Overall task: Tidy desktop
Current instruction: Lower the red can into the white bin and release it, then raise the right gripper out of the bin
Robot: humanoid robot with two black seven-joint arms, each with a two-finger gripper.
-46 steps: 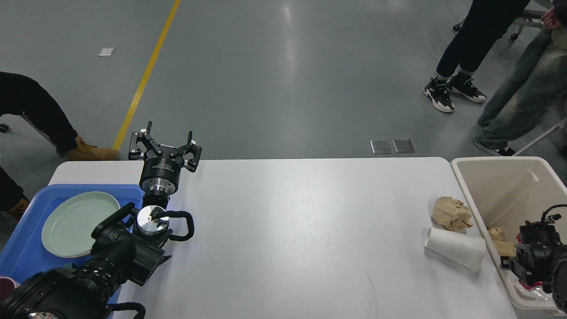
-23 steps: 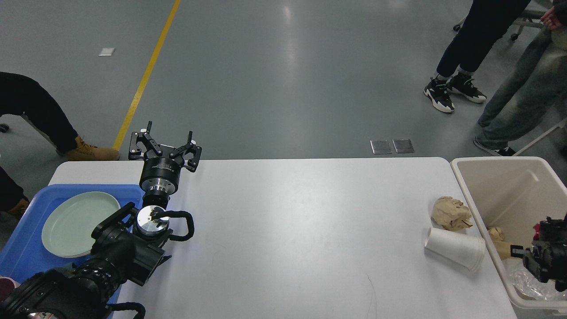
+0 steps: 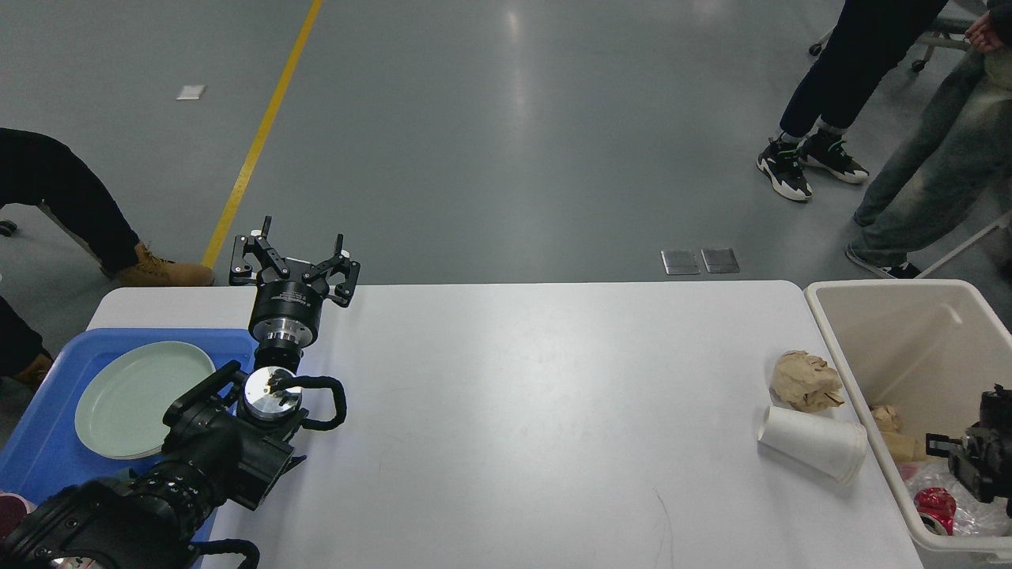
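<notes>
The white desktop fills the lower half of the head view. Near its right end lie a crumpled brown paper ball and a white paper cup on its side. My left gripper is raised over the table's far left edge, open and holding nothing. My right gripper shows only as a dark mass at the right edge, over the beige bin. Its fingers cannot be told apart. A red object lies in the bin below it.
A blue tray at the left end holds a pale green plate. The bin also holds brown paper scraps and clear plastic. People's legs stand on the floor at the far right and far left.
My right arm has drawn back to the right over the bin, and a red object now lies on the bin's floor. The left arm has not moved.
</notes>
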